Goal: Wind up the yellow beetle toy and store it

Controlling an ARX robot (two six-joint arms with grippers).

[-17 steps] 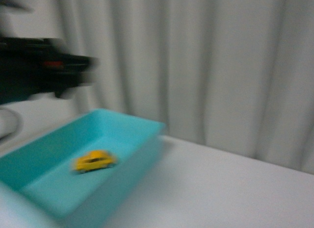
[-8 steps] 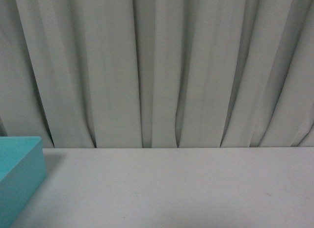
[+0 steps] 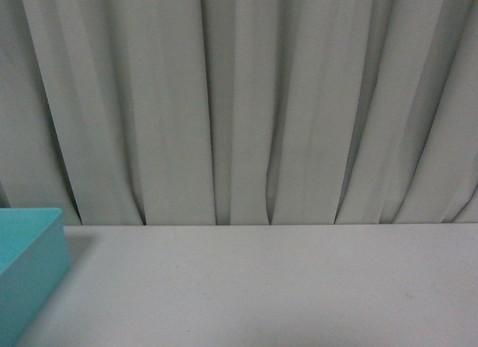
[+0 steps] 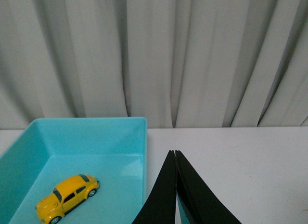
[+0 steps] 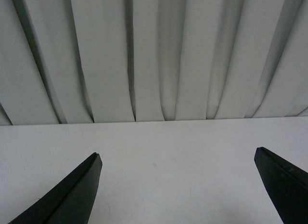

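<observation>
The yellow beetle toy (image 4: 67, 197) lies on its wheels inside a turquoise bin (image 4: 120, 130), seen in the left wrist view. My left gripper (image 4: 174, 153) is shut and empty, its black fingers pressed together over the table just right of the bin, apart from the toy. My right gripper (image 5: 178, 156) is open and empty over bare white table, its fingers (image 5: 77, 195) wide apart. In the front view only a corner of the bin (image 3: 30, 257) shows at the left edge; the toy and both grippers are out of that view.
A white table (image 3: 284, 287) runs back to a grey pleated curtain (image 3: 246, 101) that fills the background in all views. The bin stands at the table's left side.
One second ago the front view was blurred and showed the bin with the toy and a dark arm at the left. Since half a second ago it holds steady on the table and curtain.
</observation>
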